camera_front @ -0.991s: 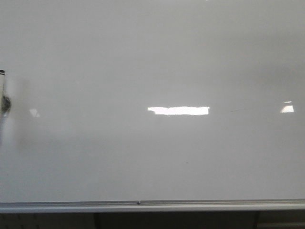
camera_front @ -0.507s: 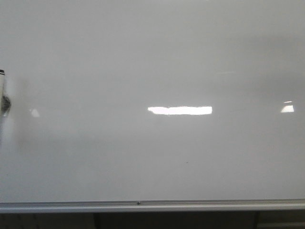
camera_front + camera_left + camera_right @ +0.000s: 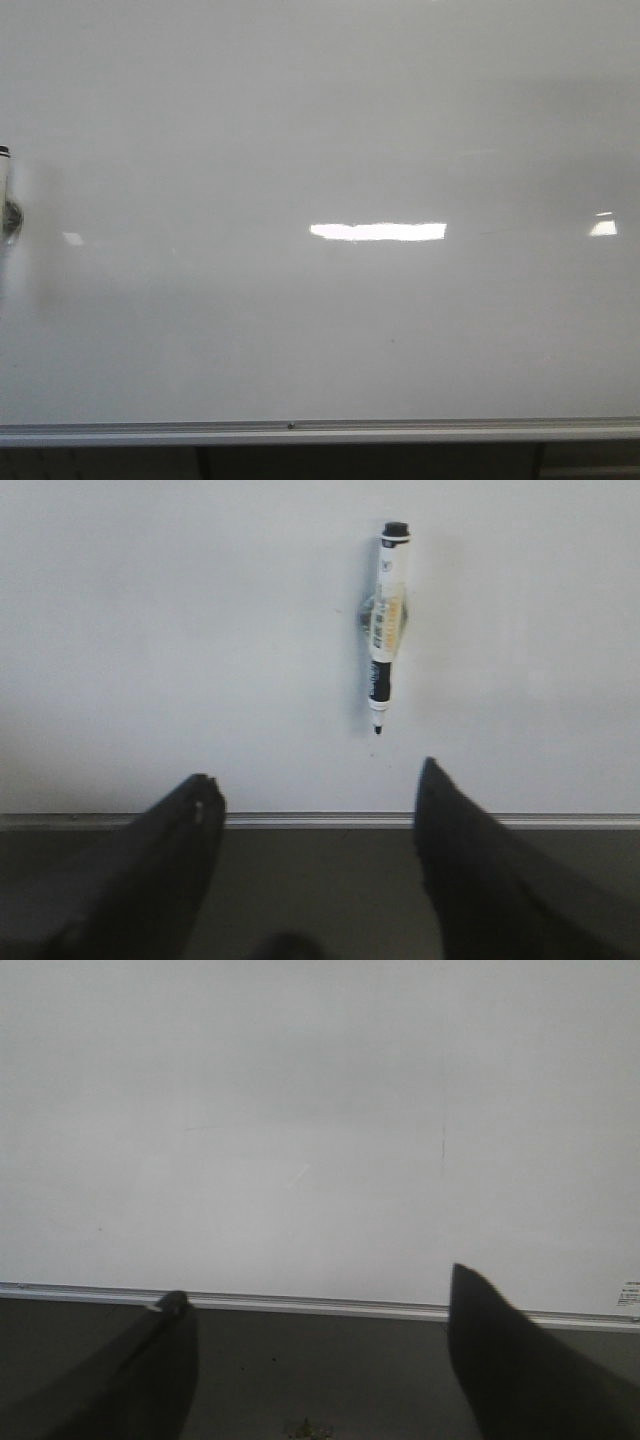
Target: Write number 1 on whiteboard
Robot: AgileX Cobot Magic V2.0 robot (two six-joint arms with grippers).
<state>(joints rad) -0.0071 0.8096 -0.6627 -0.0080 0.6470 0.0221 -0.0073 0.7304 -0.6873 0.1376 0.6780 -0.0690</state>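
Observation:
The whiteboard (image 3: 320,120) fills the front view, with its silver rail along the bottom. A white marker pen (image 3: 385,620) with a black tip hangs upright on the board, tip down; in the front view only a sliver of the pen (image 3: 4,190) shows at the far left edge. My left gripper (image 3: 315,785) is open below the pen, level with the rail, and apart from the pen. My right gripper (image 3: 315,1290) is open and empty before the whiteboard (image 3: 300,1110). A faint thin vertical line (image 3: 444,1150) shows there; I cannot tell if it is the number 1.
Bright light reflections (image 3: 378,231) lie on the glossy board. The silver bottom rail (image 3: 320,431) runs the full width, with dark space beneath it. A small printed label (image 3: 630,1298) sits by the rail in the right wrist view.
My grippers have both opened and moved down, and the light reflections on the board shift slightly. The pen at the left edge stays in place.

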